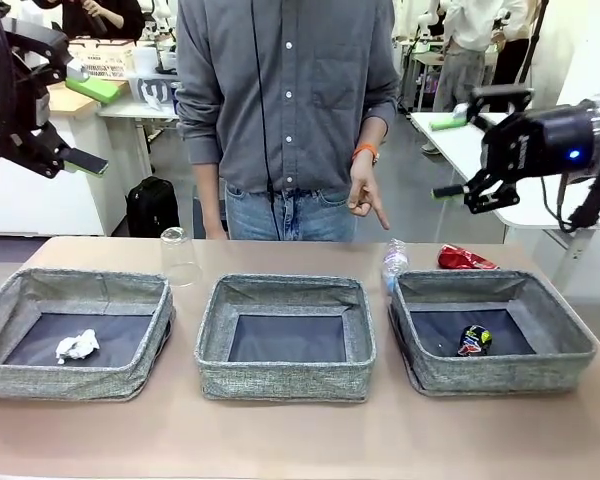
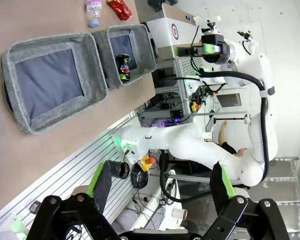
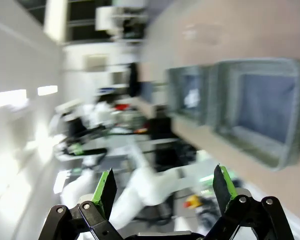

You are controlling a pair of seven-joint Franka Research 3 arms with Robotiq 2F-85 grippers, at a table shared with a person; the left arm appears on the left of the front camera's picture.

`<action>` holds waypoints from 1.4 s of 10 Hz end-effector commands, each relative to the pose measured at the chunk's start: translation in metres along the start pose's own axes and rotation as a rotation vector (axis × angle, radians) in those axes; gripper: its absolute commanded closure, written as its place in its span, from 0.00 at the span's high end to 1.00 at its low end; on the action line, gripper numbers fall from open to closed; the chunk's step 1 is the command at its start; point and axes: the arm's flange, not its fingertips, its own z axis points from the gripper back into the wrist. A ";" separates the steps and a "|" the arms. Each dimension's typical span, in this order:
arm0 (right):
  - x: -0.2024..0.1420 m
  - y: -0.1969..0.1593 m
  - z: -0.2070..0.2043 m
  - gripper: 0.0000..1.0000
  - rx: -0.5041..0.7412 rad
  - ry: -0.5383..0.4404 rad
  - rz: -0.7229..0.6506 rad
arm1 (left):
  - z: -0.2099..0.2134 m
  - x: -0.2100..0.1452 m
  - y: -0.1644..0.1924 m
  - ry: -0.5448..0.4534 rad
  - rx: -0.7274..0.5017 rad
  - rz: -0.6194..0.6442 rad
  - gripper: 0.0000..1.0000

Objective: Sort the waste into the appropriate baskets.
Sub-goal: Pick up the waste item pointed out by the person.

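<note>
Across the table (image 1: 300, 440), bottle (image 1: 394, 262) and crushed can (image 1: 464, 259) sit at the right basket's (image 1: 500, 372) twelve o'clock, where the wide-open, empty right gripper (image 1: 450, 157) could roll them.

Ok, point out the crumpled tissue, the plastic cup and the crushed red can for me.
crumpled tissue (image 1: 77, 346), front view, middle of the white wad.
plastic cup (image 1: 179, 257), front view, middle of its clear side wall.
crushed red can (image 1: 465, 259), front view, middle of its red body.
</note>
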 end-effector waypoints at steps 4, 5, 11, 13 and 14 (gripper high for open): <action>0.028 -0.024 -0.032 1.00 -1.336 -0.420 0.264 | -0.001 0.000 -0.001 -0.002 -0.020 -0.020 1.00; 0.024 -0.032 -0.038 1.00 -0.482 -0.076 0.191 | -0.001 0.000 -0.001 -0.002 -0.020 -0.020 1.00; 0.097 -0.039 -0.062 1.00 -0.881 -0.117 0.276 | -0.001 0.000 -0.001 -0.002 -0.020 -0.020 1.00; 0.142 -0.072 -0.088 1.00 -0.938 -0.066 0.249 | -0.001 0.000 -0.001 -0.002 -0.020 -0.020 1.00; 0.147 -0.079 -0.104 1.00 -0.920 -0.024 0.273 | -0.001 0.000 -0.001 -0.002 -0.020 -0.020 1.00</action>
